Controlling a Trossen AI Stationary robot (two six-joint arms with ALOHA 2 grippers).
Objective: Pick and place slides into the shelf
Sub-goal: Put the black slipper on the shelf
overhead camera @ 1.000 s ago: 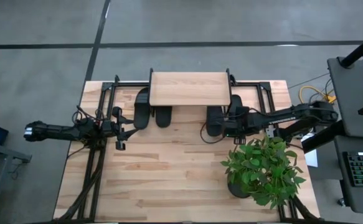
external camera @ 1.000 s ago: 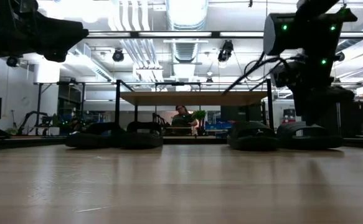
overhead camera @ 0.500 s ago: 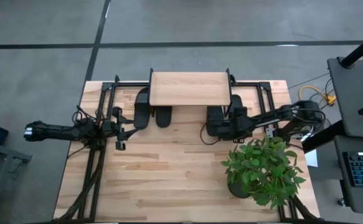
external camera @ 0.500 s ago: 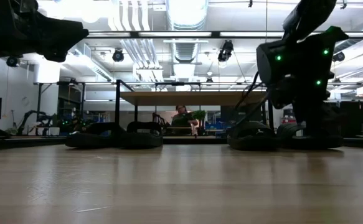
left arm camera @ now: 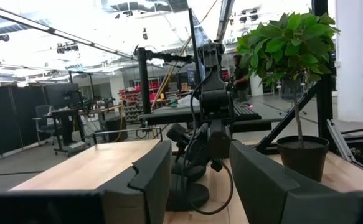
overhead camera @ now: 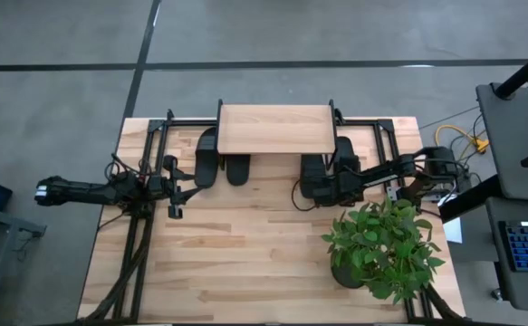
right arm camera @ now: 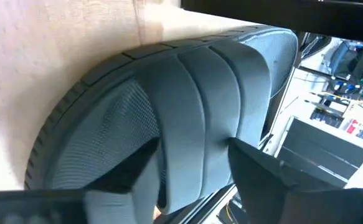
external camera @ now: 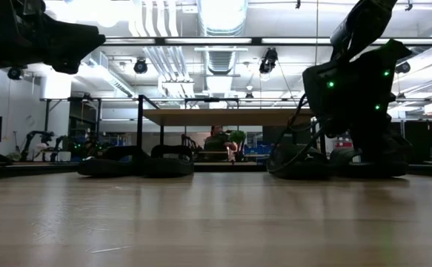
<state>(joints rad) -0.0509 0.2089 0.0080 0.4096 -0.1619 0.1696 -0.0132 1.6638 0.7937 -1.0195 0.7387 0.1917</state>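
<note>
Four black slides lie on the table at the shelf (overhead camera: 277, 129), the inner two with their far ends under its light wood top. Two sit left (overhead camera: 207, 158) (overhead camera: 237, 167) and two right (overhead camera: 312, 168) (overhead camera: 343, 150). My right gripper (overhead camera: 329, 186) (right arm camera: 193, 146) is low over the outer right slide, open, with one finger on each side of its wide strap (right arm camera: 200, 106). My left gripper (overhead camera: 175, 188) (left arm camera: 200, 186) waits open above the table, left of the left pair. In the low view the right gripper (external camera: 353, 133) stands in front of the right pair. My right gripper comes at the outer right slide's strap (right arm camera: 197, 134) slanting down from the table's right, with the fingers (right arm camera: 131, 171) astride it. The slide lies flat on the table. Whether the fingers touch the strap, I cannot tell.
A potted plant (overhead camera: 381, 244) stands on the table's near right, close beside my right arm. The shelf's black frame legs (external camera: 140, 126) stand around the slides. Bare wood (overhead camera: 245, 254) stretches across the near half of the table. A keyboard desk (overhead camera: 526, 254) lies beyond the right edge.
My right gripper has closed partway over the outer right slide, while its arm has folded back at the elbow. The slides and my left arm have kept still.
</note>
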